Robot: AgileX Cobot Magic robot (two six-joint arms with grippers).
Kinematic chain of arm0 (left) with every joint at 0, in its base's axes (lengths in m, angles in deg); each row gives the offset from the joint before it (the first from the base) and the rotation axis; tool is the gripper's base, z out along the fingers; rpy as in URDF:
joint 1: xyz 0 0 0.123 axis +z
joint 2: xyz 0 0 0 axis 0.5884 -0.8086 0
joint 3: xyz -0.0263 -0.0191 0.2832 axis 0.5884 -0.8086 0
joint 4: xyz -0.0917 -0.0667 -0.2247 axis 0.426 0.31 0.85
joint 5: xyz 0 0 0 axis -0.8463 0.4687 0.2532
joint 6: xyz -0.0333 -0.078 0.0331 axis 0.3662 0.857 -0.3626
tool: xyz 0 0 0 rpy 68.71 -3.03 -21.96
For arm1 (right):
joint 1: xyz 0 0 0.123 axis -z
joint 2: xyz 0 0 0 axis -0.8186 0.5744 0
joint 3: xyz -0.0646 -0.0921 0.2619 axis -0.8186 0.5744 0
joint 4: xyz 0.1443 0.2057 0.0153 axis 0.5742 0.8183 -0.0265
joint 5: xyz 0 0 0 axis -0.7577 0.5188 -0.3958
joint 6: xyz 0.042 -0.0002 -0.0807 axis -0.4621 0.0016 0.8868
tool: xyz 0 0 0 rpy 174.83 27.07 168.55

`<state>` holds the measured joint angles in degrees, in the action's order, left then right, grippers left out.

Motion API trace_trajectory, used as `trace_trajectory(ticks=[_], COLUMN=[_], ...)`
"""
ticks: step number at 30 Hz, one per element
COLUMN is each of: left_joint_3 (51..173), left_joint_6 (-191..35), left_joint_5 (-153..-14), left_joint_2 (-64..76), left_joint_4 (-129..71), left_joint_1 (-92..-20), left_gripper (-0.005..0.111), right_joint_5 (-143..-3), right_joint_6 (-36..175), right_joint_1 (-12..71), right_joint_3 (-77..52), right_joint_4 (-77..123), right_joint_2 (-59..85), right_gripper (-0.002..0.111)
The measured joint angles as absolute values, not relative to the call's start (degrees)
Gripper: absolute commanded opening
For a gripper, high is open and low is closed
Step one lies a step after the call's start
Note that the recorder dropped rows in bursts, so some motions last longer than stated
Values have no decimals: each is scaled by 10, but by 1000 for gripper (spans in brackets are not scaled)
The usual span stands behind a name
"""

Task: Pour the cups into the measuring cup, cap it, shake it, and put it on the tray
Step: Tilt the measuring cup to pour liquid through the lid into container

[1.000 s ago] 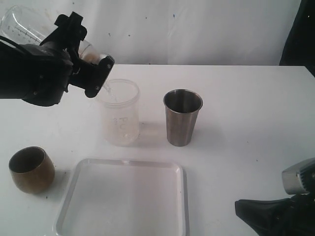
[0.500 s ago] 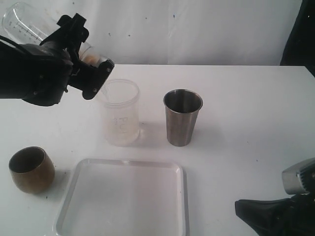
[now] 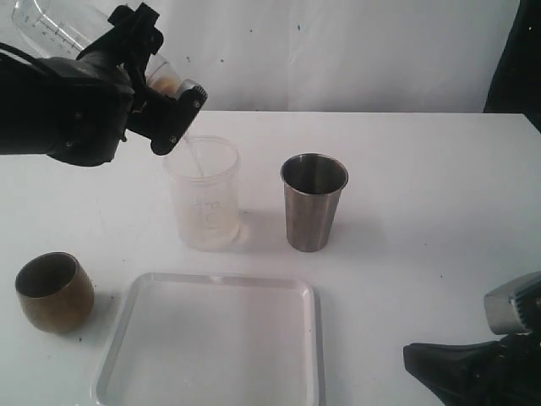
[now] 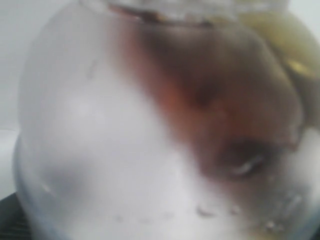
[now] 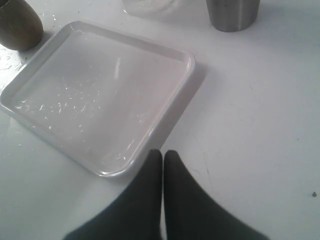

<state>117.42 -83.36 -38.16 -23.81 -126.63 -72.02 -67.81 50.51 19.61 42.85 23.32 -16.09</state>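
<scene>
Left gripper (image 3: 162, 74) clamps the tilted measuring cup (image 3: 42, 25), its mouth just over the frosted tumbler (image 3: 203, 199)

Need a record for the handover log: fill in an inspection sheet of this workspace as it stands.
Surface: white table, a few small dark specks.
Job's things: measuring cup tilted, a thin stream appears to fall into the frosted tumbler; steel tumbler upright beside it; brown-gold cup upright, apart from the tray; droplets inside the tray in the right wrist view.
Clutter: nothing seen.
Grippers: left pincer shut on the measuring cup; right pincer shut, holding nothing, near the tray's corner.
Cables: a black one along the left arm.
Surroundings: white wall behind; dark object at the edge, unidentifiable.
</scene>
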Motion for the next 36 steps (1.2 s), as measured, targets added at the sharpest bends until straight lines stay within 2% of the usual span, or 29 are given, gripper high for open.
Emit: trace_trajectory(ticks=[24,36], left_joint_3=[1185,1185], left_joint_6=[-910,-944], left_joint_5=[-357,-355], left_joint_2=[-238,-238], left_joint_4=[-1269,-1269], left_joint_1=[-719,-752], left_gripper=[0,0], right_joint_5=[-678,-678], right_joint_6=[505,505], right_joint_1=[196,196], right_joint_3=[429,429], right_joint_4=[233,233], right_joint_2=[-161,-161], right_gripper=[0,0])
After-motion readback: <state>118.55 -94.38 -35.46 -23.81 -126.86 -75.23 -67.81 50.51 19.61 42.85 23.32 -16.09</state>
